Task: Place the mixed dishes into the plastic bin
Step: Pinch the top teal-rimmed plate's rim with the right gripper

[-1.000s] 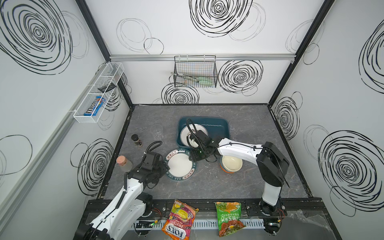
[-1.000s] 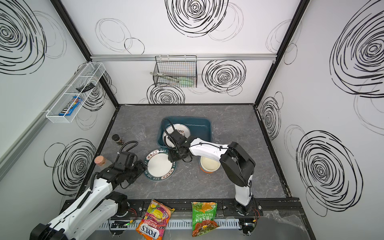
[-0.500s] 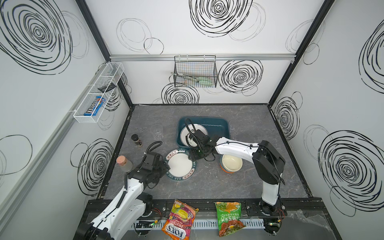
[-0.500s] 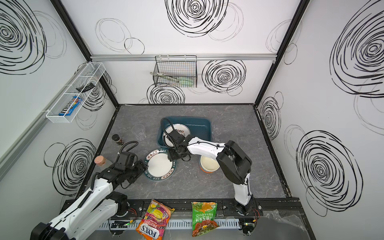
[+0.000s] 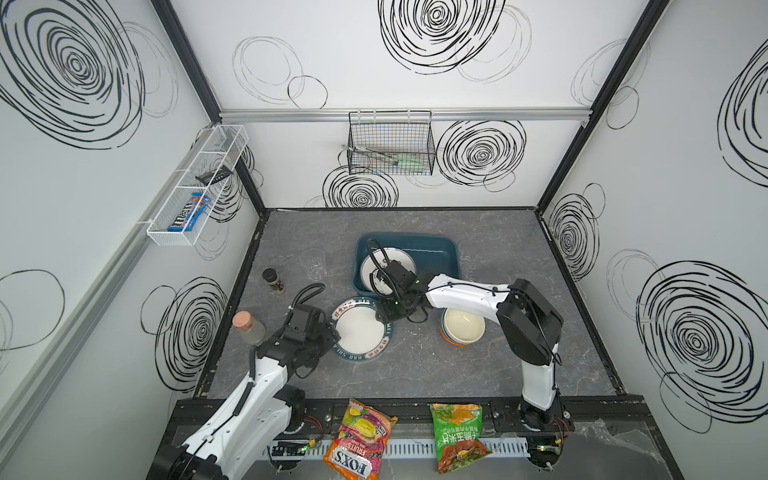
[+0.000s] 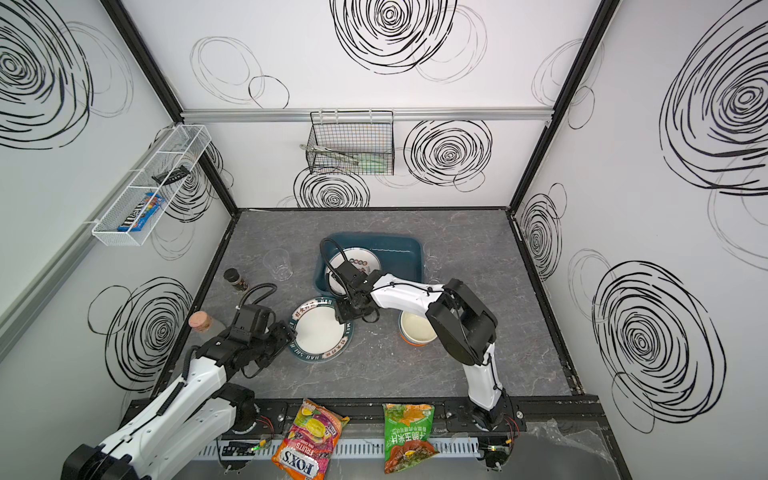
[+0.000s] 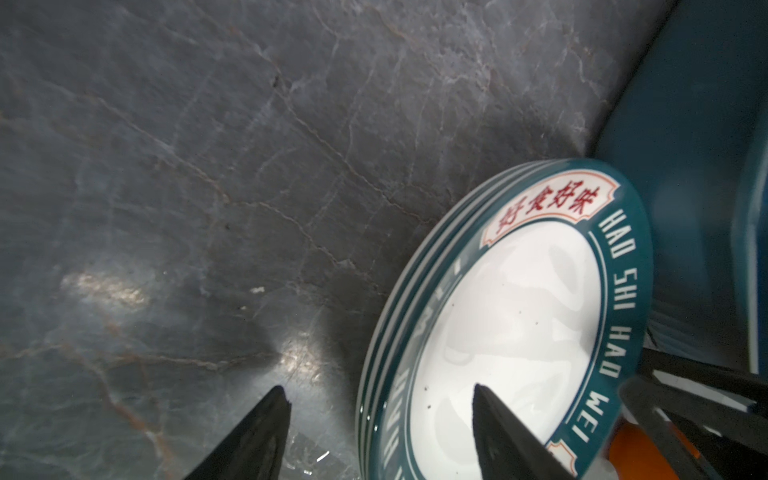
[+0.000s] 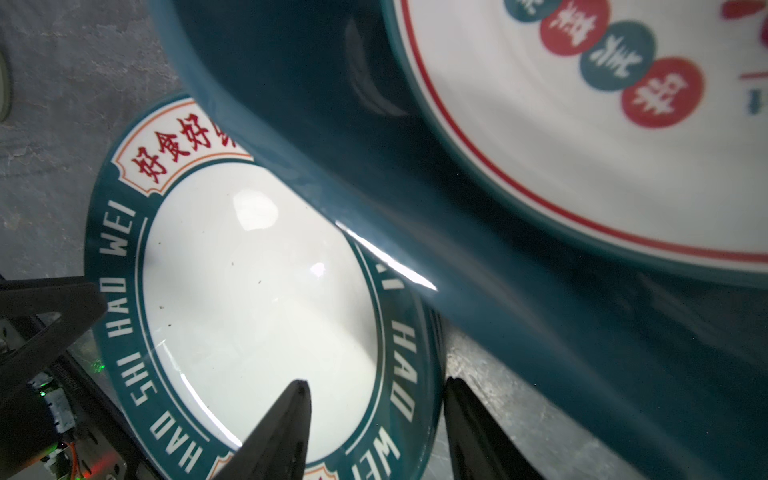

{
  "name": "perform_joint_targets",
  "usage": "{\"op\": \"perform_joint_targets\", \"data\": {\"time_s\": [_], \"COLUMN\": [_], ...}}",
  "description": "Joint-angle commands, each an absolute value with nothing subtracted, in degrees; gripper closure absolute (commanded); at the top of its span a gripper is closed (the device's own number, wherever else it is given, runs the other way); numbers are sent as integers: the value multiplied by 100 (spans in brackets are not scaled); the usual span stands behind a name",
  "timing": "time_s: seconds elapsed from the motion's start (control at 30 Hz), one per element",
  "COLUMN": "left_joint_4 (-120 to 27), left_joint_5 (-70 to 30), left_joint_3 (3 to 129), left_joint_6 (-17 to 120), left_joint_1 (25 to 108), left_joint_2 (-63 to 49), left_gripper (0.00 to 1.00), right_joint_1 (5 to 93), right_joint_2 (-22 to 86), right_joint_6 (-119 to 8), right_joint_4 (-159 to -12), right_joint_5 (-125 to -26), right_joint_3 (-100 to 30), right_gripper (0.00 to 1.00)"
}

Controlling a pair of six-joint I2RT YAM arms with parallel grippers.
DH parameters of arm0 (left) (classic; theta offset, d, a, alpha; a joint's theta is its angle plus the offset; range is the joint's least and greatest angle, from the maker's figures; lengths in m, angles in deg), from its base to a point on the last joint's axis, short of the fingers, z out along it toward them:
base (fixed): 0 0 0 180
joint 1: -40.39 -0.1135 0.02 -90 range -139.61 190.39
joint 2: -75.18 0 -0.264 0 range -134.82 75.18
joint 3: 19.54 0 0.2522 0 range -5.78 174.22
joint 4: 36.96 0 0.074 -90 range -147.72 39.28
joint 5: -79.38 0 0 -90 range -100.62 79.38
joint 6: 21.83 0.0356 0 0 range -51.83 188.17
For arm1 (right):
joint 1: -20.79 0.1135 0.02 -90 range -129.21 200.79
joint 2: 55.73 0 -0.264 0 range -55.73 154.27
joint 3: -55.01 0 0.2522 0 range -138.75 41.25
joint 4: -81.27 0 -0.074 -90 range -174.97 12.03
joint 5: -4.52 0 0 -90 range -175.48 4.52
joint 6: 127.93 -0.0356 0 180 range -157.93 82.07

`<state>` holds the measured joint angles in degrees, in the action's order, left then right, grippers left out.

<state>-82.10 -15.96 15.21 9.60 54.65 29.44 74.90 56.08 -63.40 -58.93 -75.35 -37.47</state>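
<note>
A grey marbled table [image 5: 415, 365] is stretching across the scene. Towards its left a clear cup [image 5: 312, 264] is standing alone. The left gripper [image 7: 380, 390] is hanging with its fingers spread, straddling the left rim of a teal-rimmed plate stack [image 5: 360, 330]. The right gripper [image 8: 374, 382] is gaping across the stack's right rim, clamping nothing. Just behind, the plastic bin [image 5: 436, 249] is holding one plate [image 5: 401, 259]. Stacked bowls [image 5: 463, 326] are sitting on the table further right.

Top views overlook the whole table [image 5: 415, 365]; both close wrist views share the lettered plate [image 7: 511, 316].
</note>
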Motion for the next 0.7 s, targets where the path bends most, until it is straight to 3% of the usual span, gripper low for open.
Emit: {"op": "perform_joint_targets", "data": {"time_s": [0.0, 0.67], "left_joint_4": [-8061, -7867], "left_joint_5": [-1632, -1770], "left_joint_3": [1457, 1311], "left_joint_6": [900, 879], "left_joint_1": [5467, 5453], "left_joint_2": [2971, 2948], "left_gripper": [27, 34], "right_joint_1": [7570, 7665], "right_joint_2": [5599, 5746], "right_joint_6": [-6335, -6220], "right_joint_4": [-5782, -5631], "right_joint_5": [-7575, -7651], "right_joint_3": [-3946, -4084], "right_gripper": [45, 58]}}
